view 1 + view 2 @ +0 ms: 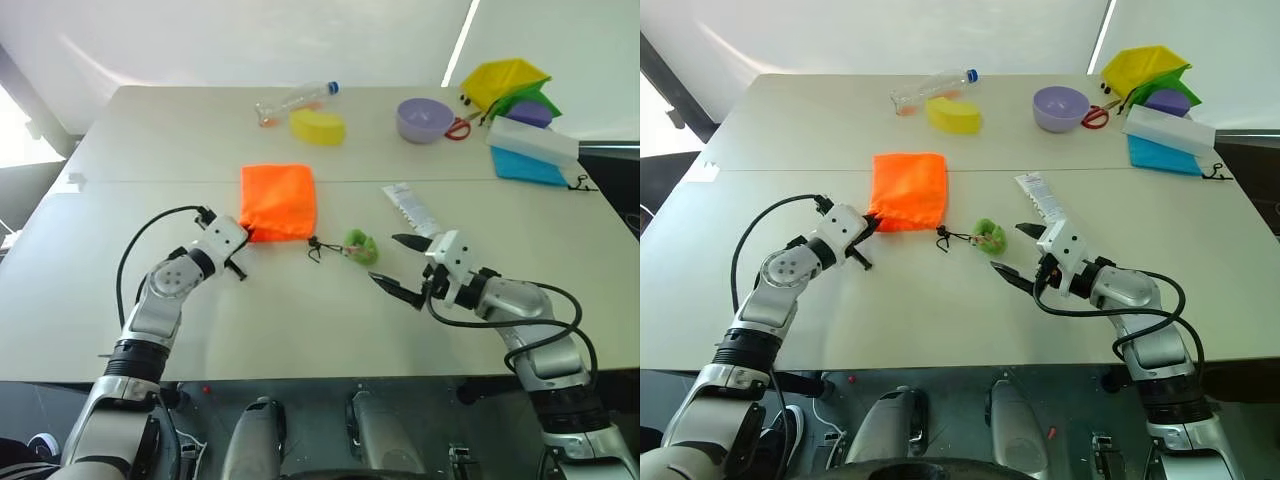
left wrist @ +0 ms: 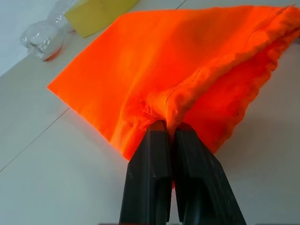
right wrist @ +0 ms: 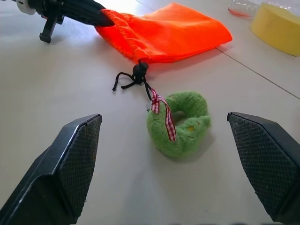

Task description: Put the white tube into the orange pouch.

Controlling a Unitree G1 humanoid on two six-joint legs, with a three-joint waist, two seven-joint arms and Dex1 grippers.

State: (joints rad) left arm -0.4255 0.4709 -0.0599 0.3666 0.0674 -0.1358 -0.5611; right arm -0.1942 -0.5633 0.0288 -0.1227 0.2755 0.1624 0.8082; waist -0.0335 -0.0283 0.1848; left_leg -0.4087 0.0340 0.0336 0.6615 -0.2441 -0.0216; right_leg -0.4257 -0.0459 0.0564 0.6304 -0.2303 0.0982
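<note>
The task was barely begun. The pouch (image 1: 278, 201) lay flat on the desk (image 1: 120, 300) just left of the frame's centre, and the left tool (image 1: 243, 235) had its two fingers pressed together on a pinch of fabric at the pouch's near left corner, by the gathered mouth; the left wrist view showed the orange cloth bunched between the dark fingers (image 2: 152, 183). So a hold on the pouch's mouth edge looked established, but the mouth itself still appeared closed and flat, with no opening to drop anything into. From the mouth a thin black cord (image 3: 133, 79) ran right to a green plush toggle (image 1: 360, 246) resting on the desk near the centre. The tube (image 1: 411, 209) lay on the desk right of centre, well apart from the pouch, its length slanting from upper left to lower right, untouched. The right tool (image 1: 402, 268) hung below it in the frame with its fingers spread wide and nothing between them, pointing toward the toggle rather than the tube. What was left, by my judgement, was nearly everything: picking up the tube, spreading the mouth, sliding the tube inside. Along the top of the frame sat a clear bottle (image 1: 296, 100), a yellow sponge (image 1: 318, 126) and a purple bowl (image 1: 424, 119), none of them involved.
</note>
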